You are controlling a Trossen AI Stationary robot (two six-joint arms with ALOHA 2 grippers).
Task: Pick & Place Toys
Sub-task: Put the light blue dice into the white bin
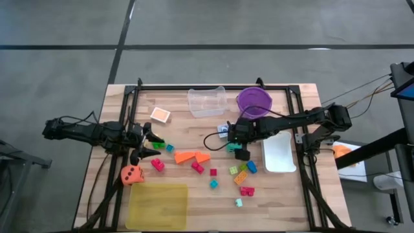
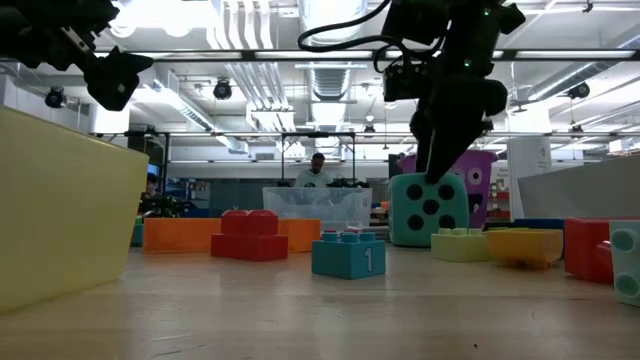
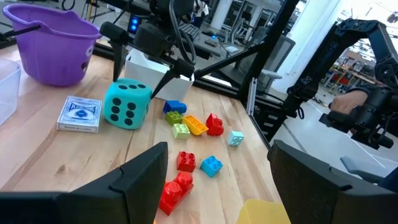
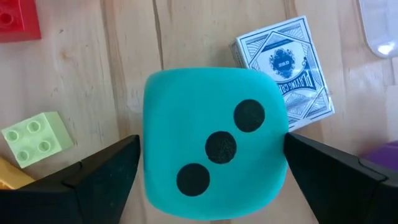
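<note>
A teal die (image 4: 214, 143) with black dots rests on the wooden table beside a blue card pack (image 4: 286, 65). My right gripper (image 1: 237, 149) hangs over it, pointing steeply down and open. One finger stands on each side of the die's top (image 2: 430, 185), and I see no contact. Small bright bricks (image 3: 186, 127) lie scattered just beyond the die, toward the table's near edge. My left gripper (image 1: 150, 144) waits open and roughly level near the table's left edge, with nothing between its fingers. An orange die (image 1: 132, 174) sits near it.
A purple bucket (image 1: 253, 100) and a clear tub (image 1: 207, 101) stand at the far edge. A white tray (image 1: 279, 153) lies at the right and a flat yellow tray (image 1: 157, 206) at the near left. Orange wedges (image 1: 191, 156) lie mid-table. People show in the room beyond.
</note>
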